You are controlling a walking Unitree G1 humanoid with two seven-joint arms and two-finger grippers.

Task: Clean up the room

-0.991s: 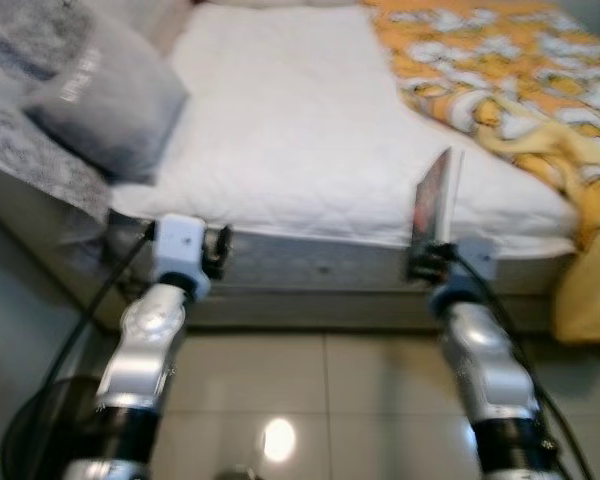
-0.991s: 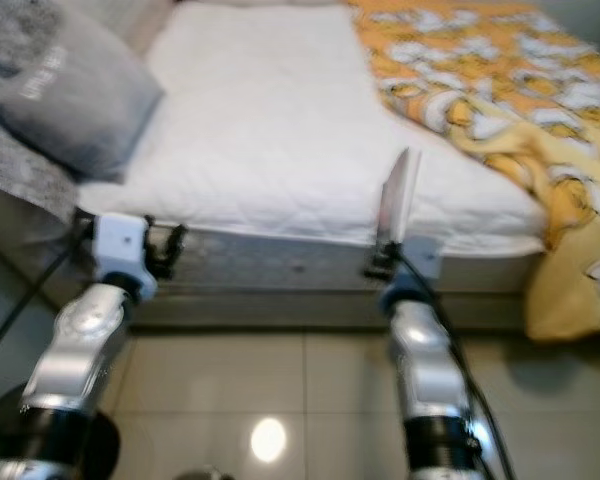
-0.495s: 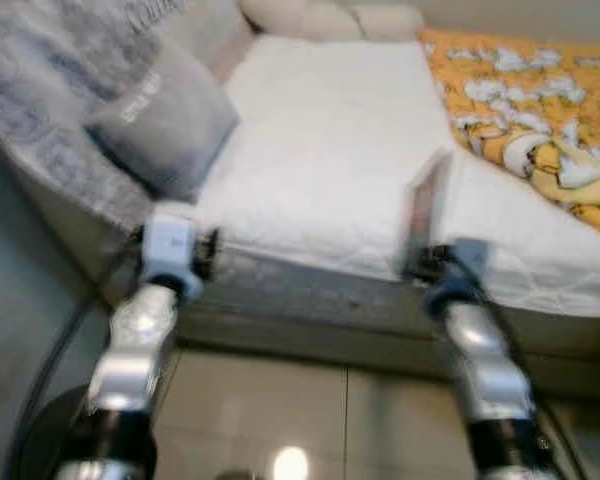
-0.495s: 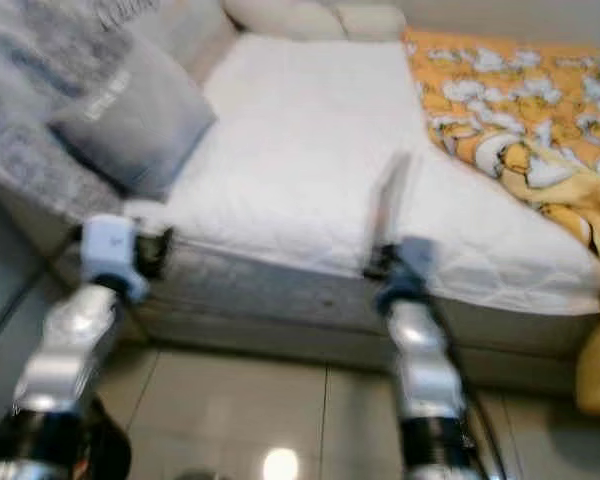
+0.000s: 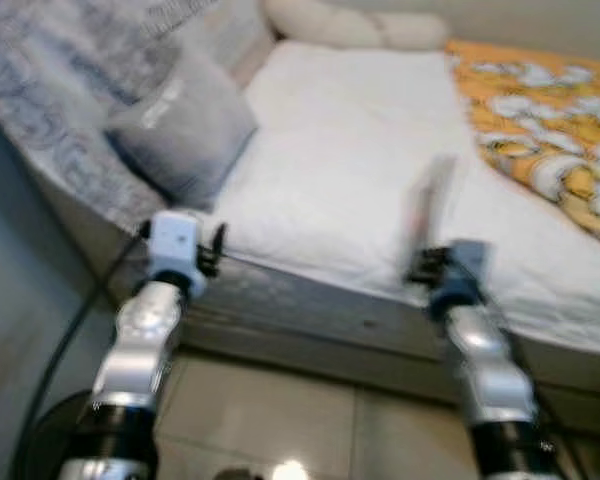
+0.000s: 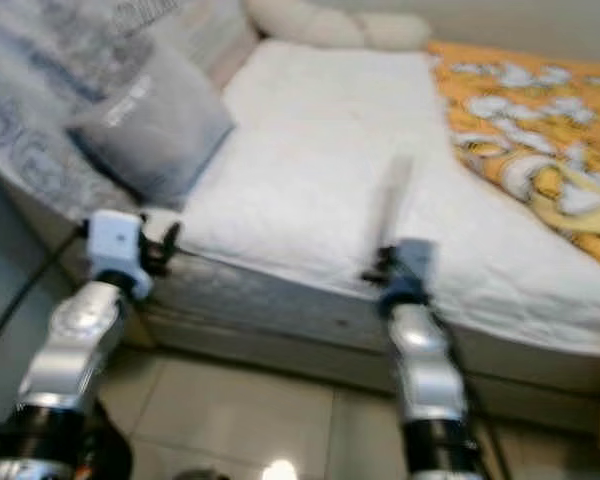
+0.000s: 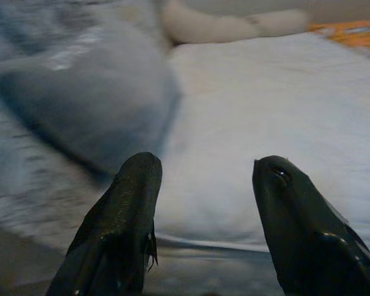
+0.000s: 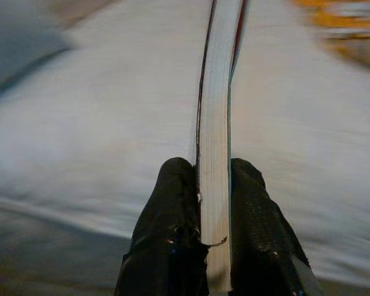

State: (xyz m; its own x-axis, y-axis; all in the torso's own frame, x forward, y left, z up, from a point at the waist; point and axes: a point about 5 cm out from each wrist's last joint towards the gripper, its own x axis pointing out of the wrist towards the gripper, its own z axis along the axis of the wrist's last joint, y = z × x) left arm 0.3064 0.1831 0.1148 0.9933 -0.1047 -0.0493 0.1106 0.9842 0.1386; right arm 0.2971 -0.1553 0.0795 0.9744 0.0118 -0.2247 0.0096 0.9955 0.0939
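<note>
A thin book [image 8: 214, 105] stands upright on its edge, clamped between the two black fingers of my right gripper [image 8: 213, 179]. In the head views the book [image 5: 428, 212] rises above the right gripper [image 5: 427, 268] at the near edge of the white mattress [image 5: 350, 150]. My left gripper [image 7: 203, 176] is open and holds nothing, hovering at the mattress edge in front of a grey pillow [image 7: 86, 105]. From the head that left gripper [image 5: 216, 248] is seen just below the grey pillow [image 5: 185, 125].
An orange patterned blanket [image 5: 550, 120] covers the right side of the bed. Cream pillows [image 5: 350, 28] lie at the head of it. A grey patterned throw [image 5: 40, 90] hangs at the left. Tiled floor [image 5: 280, 420] lies below, with cables trailing from both arms.
The camera has swung left and up, so the bed has shifted right in view and the cream pillows have come in. Both arms have moved too, the book still held upright.
</note>
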